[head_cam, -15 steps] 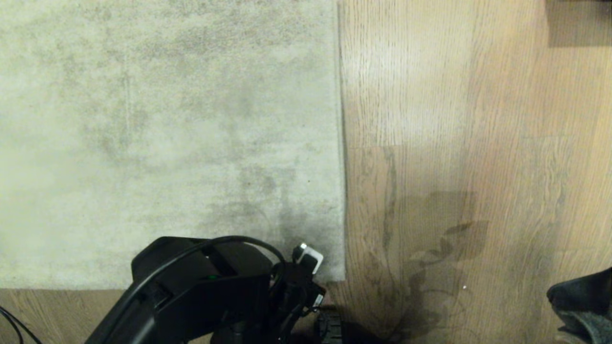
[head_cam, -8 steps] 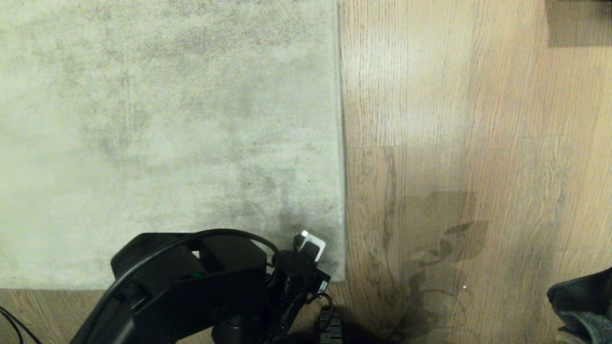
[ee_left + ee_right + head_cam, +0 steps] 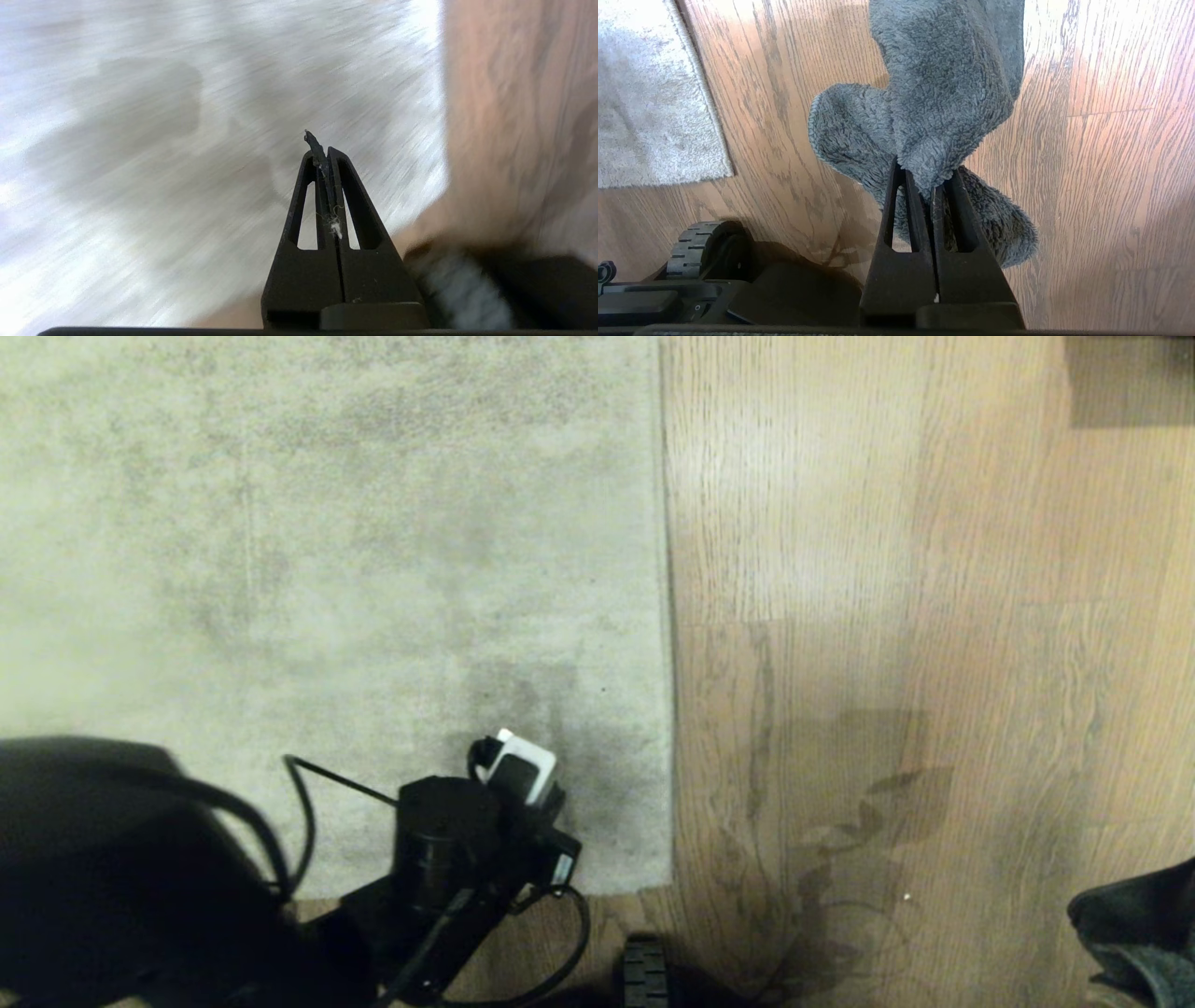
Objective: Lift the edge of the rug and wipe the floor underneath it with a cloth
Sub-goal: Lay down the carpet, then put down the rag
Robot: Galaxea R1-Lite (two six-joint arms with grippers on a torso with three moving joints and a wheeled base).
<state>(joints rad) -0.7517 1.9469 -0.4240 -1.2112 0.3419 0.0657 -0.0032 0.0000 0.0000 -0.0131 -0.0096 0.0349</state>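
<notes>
Light brown wood-grain plank floor (image 3: 934, 569), slight sheen, brighter glare patch toward far side. Leafy shadow (image 3: 859, 831) falls across near planks. Dark rectangular shape (image 3: 1130, 383) at far right corner, identity unclear.

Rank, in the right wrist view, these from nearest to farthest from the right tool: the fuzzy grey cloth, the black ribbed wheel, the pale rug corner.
1. Fuzzy grey-teal cloth: clamped in the right tool.
2. Black ribbed wheel: beside the robot's base.
3. Pale grey-beige rug corner: lying flat on the floor. It is nearly as close as the wheel, so ranks 2 and 3 are uncertain.
</notes>
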